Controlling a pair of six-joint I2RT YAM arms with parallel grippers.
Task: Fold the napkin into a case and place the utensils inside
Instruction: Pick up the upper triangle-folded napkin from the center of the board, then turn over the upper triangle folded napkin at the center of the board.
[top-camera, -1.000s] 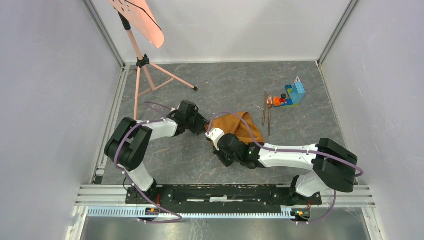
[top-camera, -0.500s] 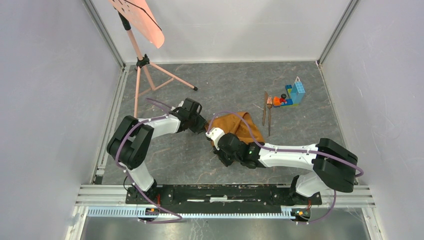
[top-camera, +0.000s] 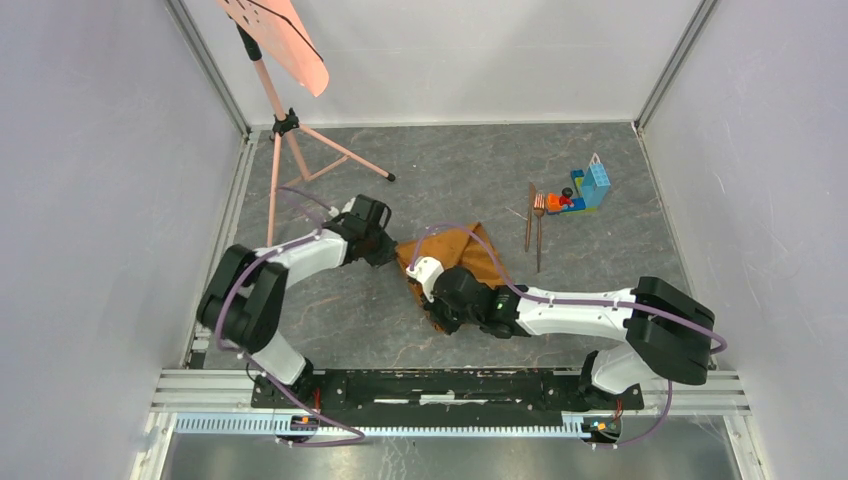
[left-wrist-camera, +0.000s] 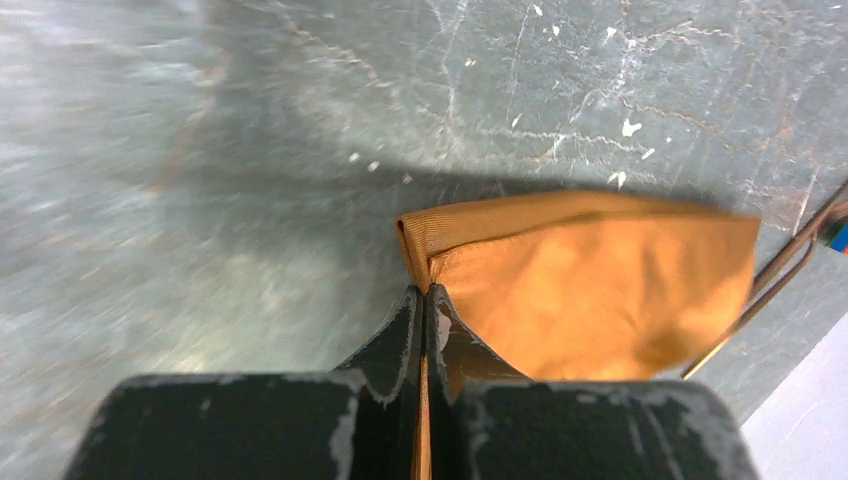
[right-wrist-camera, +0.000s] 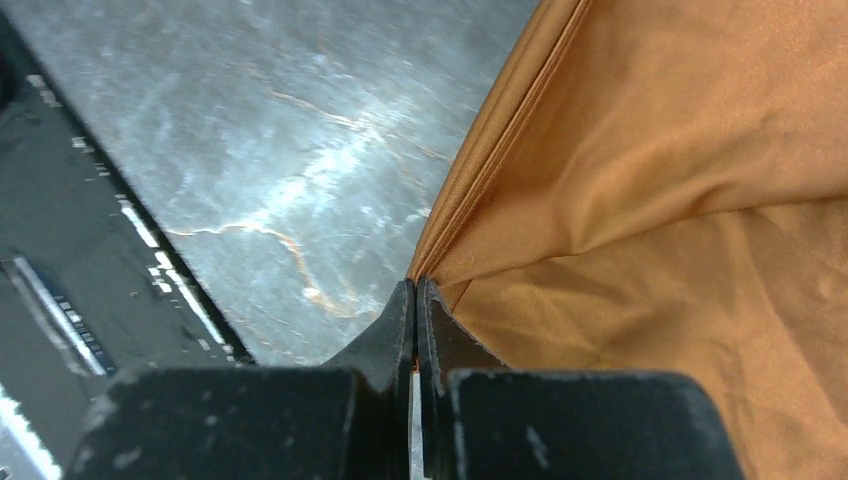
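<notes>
top external: my left gripper is pinched tight on the left corner of the napkin, which sits mid-table. my right gripper is clamped on its near edge. the utensils lie side by side just right of the cloth.

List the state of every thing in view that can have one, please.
napkin: bunched, pinched at two places, not yet a case.
left end effector: shut on a napkin corner.
right end effector: shut on a napkin edge.
fork: lying flat, outside the napkin.
knife: lying flat beside the fork.
stand: upright.
</notes>
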